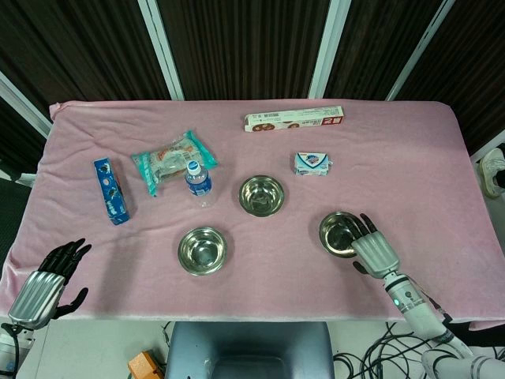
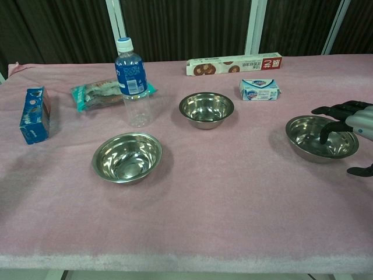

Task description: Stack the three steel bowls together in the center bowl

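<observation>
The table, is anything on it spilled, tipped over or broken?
No, nothing stands out. The three steel bowls sit right way up and apart, not stacked yet. The water bottle stands upright with its cap on. The right hand reaches over the right bowl's rim.

1. Right hand [image 1: 375, 246] is hovering over the right bowl [image 1: 339, 234]; bare cloth is lying to its left, toward the center bowl [image 1: 261, 195].
2. Soap pack [image 1: 313, 163] is sitting beyond the hand.
3. Water bottle [image 2: 132, 81] is standing upright, far left of the hand.
</observation>
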### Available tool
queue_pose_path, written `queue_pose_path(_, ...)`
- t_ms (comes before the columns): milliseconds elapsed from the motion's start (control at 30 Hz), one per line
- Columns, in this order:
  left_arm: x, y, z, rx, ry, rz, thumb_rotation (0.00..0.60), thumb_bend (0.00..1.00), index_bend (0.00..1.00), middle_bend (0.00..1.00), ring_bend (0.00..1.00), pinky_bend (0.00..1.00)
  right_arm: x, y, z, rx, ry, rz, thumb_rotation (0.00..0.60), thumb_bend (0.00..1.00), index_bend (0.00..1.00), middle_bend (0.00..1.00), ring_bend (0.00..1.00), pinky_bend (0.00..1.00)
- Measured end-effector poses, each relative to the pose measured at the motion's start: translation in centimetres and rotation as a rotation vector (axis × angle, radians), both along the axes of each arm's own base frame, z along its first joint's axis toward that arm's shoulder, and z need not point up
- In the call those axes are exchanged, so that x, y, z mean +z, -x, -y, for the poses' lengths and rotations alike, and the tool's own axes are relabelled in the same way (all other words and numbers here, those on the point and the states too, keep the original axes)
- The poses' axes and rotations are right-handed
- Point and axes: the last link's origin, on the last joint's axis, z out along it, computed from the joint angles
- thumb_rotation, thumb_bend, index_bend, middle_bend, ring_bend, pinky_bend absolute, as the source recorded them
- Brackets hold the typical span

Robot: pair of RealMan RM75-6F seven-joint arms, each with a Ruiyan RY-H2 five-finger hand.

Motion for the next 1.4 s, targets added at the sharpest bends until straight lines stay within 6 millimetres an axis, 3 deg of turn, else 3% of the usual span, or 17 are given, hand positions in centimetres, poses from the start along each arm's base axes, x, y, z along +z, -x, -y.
queue_pose_path(167, -0.1, 0.0, -0.1, 0.001, 0.001, 0.0, 0.6, 0.39, 0.0, 0.0, 0.0, 0.11, -0.1, 0.0, 0.1, -0.001, -0.005, 0.009, 0.6, 0.36, 0.48, 0.0, 0.0, 0.0)
queue_pose_path(367, -0.1, -0.1, -0.2, -0.003, 0.003, -0.002, 0.6, 0.39, 0.0, 0.0, 0.0, 0.11, -0.4, -0.1, 0.4, 0.006, -0.006, 0.024, 0.6, 0.41, 0.58, 0.0, 0.0, 0.0)
queue_pose_path(567, -0.1, 0.0, -0.3, 0.001, 0.009, -0.002, 0.6, 0.39, 0.0, 0.0, 0.0, 0.11, -0.8, -0.2, 0.8, 0.02, 0.0, 0.047, 0.6, 0.58, 0.66, 0.0, 0.0, 0.0)
queue_pose_path(967, 0.3, 0.2, 0.1, 0.004, -0.003, 0.007, 0.6, 0.39, 0.0, 0.0, 0.0, 0.11, -0.4, -1.0, 1.4, 0.055, 0.035, 0.065, 0.6, 0.62, 0.69, 0.0, 0.0, 0.0)
queue_pose_path(1200, 0.4, 0.3, 0.3, 0.007, -0.004, 0.009, 0.6, 0.39, 0.0, 0.0, 0.0, 0.11, 1.1, -3.8, 2.6, 0.116, 0.089, 0.09, 0.6, 0.62, 0.69, 0.0, 0.0, 0.0)
queue_pose_path(1400, 0.5, 0.3, 0.3, 0.009, -0.007, 0.012, 0.6, 0.39, 0.0, 0.0, 0.0, 0.11, 2.5, -8.0, 5.0, 0.183, 0.152, 0.089, 0.6, 0.62, 0.69, 0.0, 0.0, 0.0)
